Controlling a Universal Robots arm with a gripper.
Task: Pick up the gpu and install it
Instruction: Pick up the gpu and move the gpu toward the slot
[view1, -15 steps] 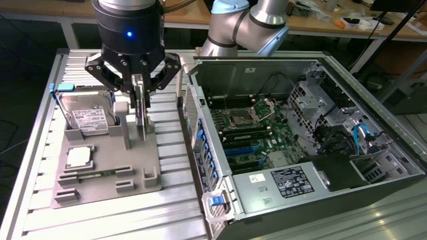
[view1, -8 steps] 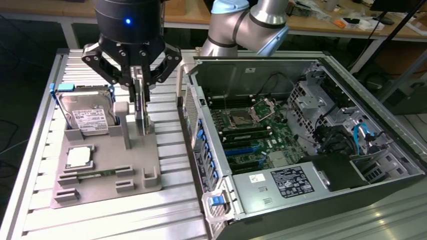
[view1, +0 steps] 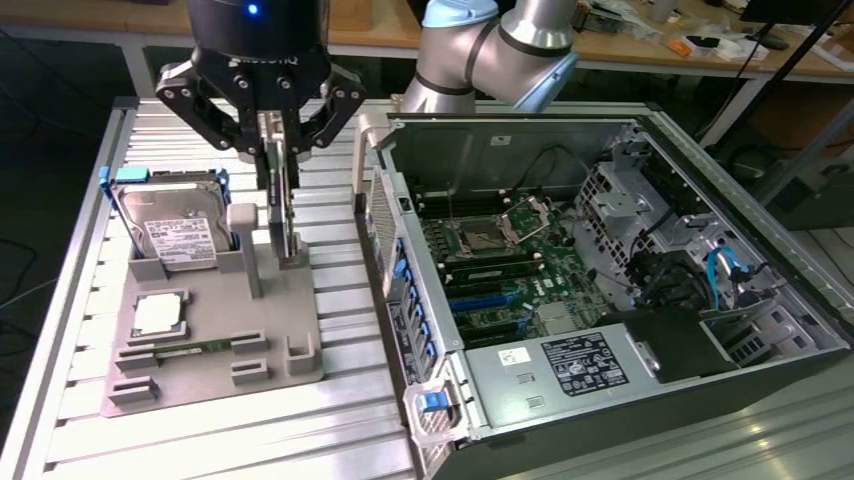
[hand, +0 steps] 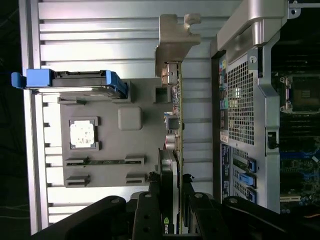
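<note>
Gripper (view1: 278, 150) sits upper left of the exterior frame, jaws narrow and clamped on the gpu (view1: 282, 205). The gpu hangs upright and edge-on, over the far side of the grey tray (view1: 267, 330). Its lower end is at a tray post; can't tell if it touches. In the wrist view the gripper (hand: 170, 182) pinches the gpu (hand: 176, 125) from both sides, with the metal bracket (hand: 172, 47) at the gpu's far end. Hard drive (view1: 174, 225) in a blue frame stands just left of the gpu. Chip (view1: 158, 315) and memory stick (view1: 200, 347) lie on the tray. Open case (view1: 601, 130) fills the right half, motherboard (view1: 514, 255) exposed. All on a slatted counter (view1: 334, 430).
</note>
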